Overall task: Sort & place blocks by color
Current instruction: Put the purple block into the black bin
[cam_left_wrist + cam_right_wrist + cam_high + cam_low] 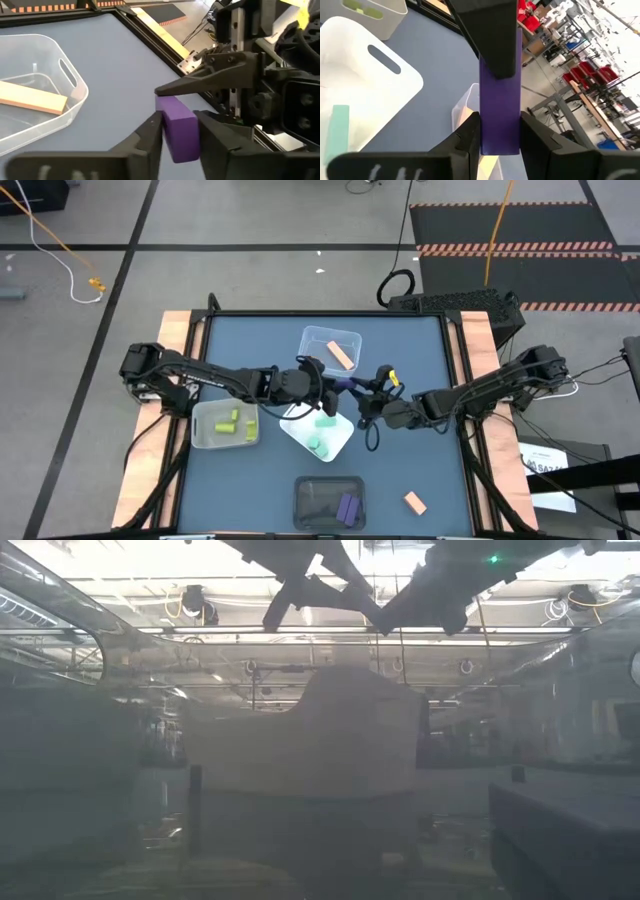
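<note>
A purple bar (350, 385) hangs in the air over the table's middle, above the far edge of a white bin (345, 442), with both grippers on it. My left gripper (335, 387) comes from the table's left and is shut on one end. My right gripper (368, 393) comes from the right and is shut on the other end. A salmon block (415, 501) lies flat on the table near the front right. My left gripper pinches the bar's end (176, 131) between its two fingers (150, 137). It comes nearly level from the table's left, fingers along the bar. The bar is lifted clear of the table. My right gripper pinches the bar's opposite end (500, 127) between its two fingers (469, 135). It comes nearly level from the table's right, fingers along the bar; the bar runs straight away from it into the other gripper.
A clear bin (312, 338) at the far middle holds a salmon bar (342, 356). A bin (200, 438) at the left holds yellow-green blocks (228, 422). The white bin holds mint blocks (320, 442). A dark bin (310, 502) at the front holds a purple block (347, 508).
</note>
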